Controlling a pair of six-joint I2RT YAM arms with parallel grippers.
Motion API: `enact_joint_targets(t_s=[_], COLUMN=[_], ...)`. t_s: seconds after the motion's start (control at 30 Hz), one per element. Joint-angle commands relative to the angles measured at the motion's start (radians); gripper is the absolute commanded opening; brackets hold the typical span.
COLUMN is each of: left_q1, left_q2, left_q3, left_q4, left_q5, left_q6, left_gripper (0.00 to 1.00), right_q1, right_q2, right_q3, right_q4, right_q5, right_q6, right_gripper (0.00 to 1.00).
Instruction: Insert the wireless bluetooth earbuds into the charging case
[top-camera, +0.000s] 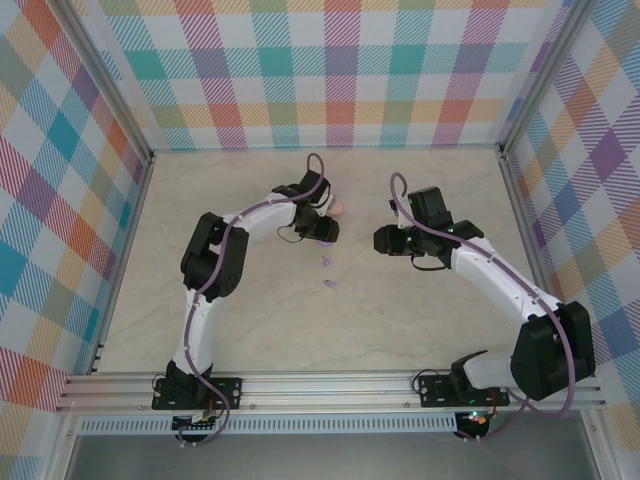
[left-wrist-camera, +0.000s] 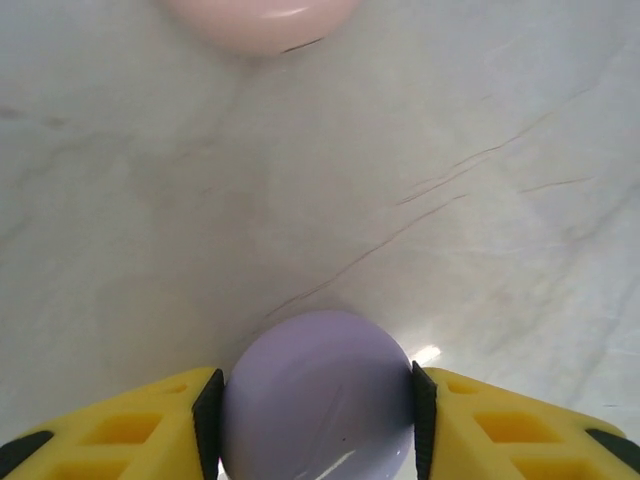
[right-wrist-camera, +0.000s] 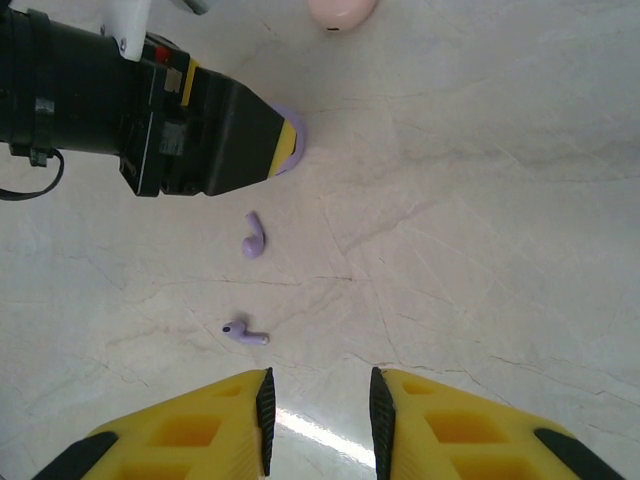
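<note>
The left arm's jaws are clamping the round purple case (left-wrist-camera: 318, 385) on the tabletop (right-wrist-camera: 480, 200). The right arm's jaws are hanging parted and empty, near two purple earbuds (right-wrist-camera: 254, 236) lying loose beside that case.

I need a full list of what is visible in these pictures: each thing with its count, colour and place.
earbuds: two, purple, loose on the table, on the near side of the purple case
purple case: one, purple, round, between the left gripper's fingers
pink case: one, pale pink, on the table beyond the purple case
table: one, pale with a marble pattern, under everything
walls: checked in many colours, around the table
left gripper: one, yellow fingers, shut on the purple case
right gripper: one, yellow fingers, open, over bare table near the earbuds
</note>
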Motion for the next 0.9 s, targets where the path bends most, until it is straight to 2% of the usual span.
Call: enact_joint_targets(t_s=[0.0, 0.1, 0.37, 0.47, 0.7, 0.87], left_q1=[-0.017, -0.019, -0.015, 0.002, 0.089, 0.135], left_q2=[0.037, 0.031, -0.019, -0.053, -0.231, -0.289], left_q3=[0.041, 0.042, 0.031, 0.003, -0.218, -0.367], left_q4=[-0.084, -0.082, -0.081, -0.064, 0.14, 0.298], left_q5=[0.026, 0.034, -0.013, -0.002, 0.166, 0.247], left_q6=[0.042, 0.041, 0.034, 0.007, -0.153, -0.309], left_gripper=[0.49, 0.51, 0.68, 0.7, 0.7, 0.67], right_q1=[-0.013, -0.029, -0.072, -0.077, -0.078, -0.078], right_q2=[0.018, 0.031, 0.138, 0.198, 0.339, 0.455], right_q3=[0.01, -0.001, 0.029, 0.059, 0.155, 0.217], right_q4=[-0.006, 0.012, 0.064, 0.074, 0.107, 0.153], right_q5=[-0.001, -0.022, -0.143, -0.179, -0.319, -0.371], right_q6=[0.024, 0.032, 0.014, 0.004, -0.017, 0.047], right_gripper=[0.35, 0.35, 0.35, 0.35, 0.37, 0.36])
